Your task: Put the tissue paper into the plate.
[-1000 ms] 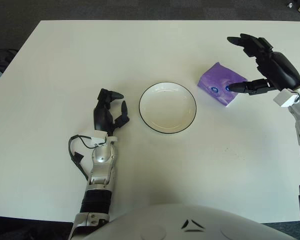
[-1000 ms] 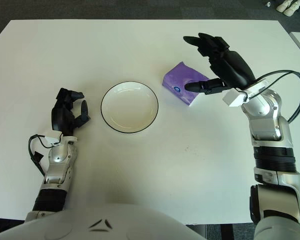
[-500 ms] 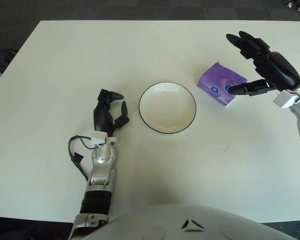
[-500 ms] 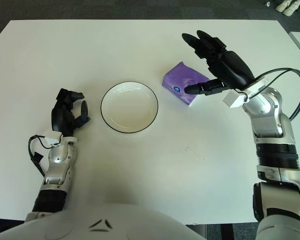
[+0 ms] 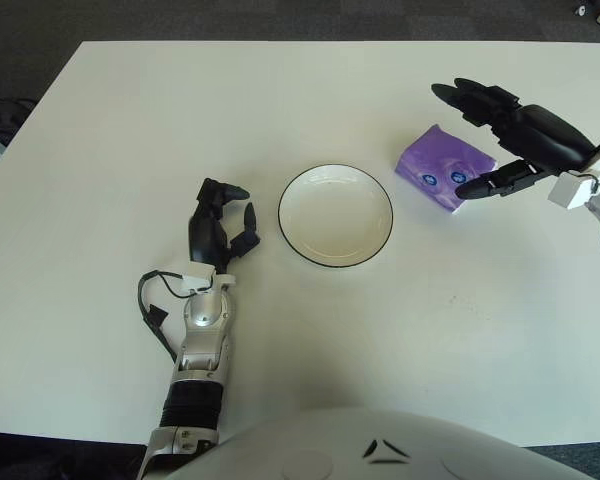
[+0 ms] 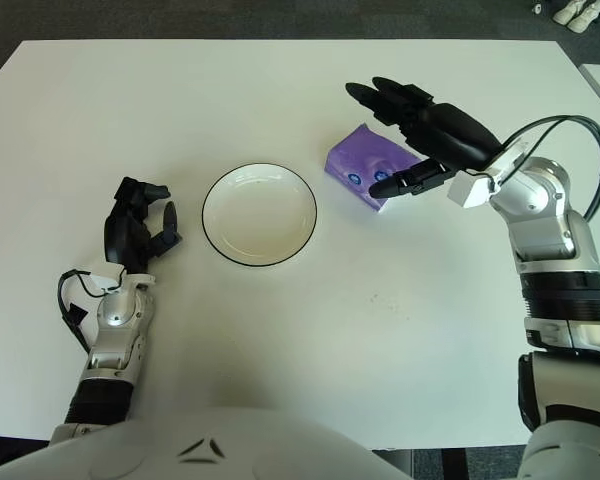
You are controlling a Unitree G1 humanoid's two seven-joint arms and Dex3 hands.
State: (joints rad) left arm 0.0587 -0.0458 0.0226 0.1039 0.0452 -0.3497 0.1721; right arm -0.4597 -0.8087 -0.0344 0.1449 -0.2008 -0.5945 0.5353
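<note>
A purple tissue pack (image 5: 438, 169) lies flat on the white table, just right of a white plate (image 5: 335, 214) with a dark rim. My right hand (image 5: 490, 140) hovers over the pack's right side with its fingers spread wide, the thumb low by the pack's near corner and the other fingers reaching past its far edge. It holds nothing. My left hand (image 5: 218, 225) shows left of the plate, fingers loosely curled and holding nothing.
The white table (image 5: 310, 110) spans the view, with dark floor beyond its far edge. A black cable (image 5: 155, 305) loops beside my left wrist. My own pale body fills the bottom edge.
My right hand has reached further left and lowered over the tissue pack, the fingers stretching across its far side. The pack, the plate and my left hand have not moved.
</note>
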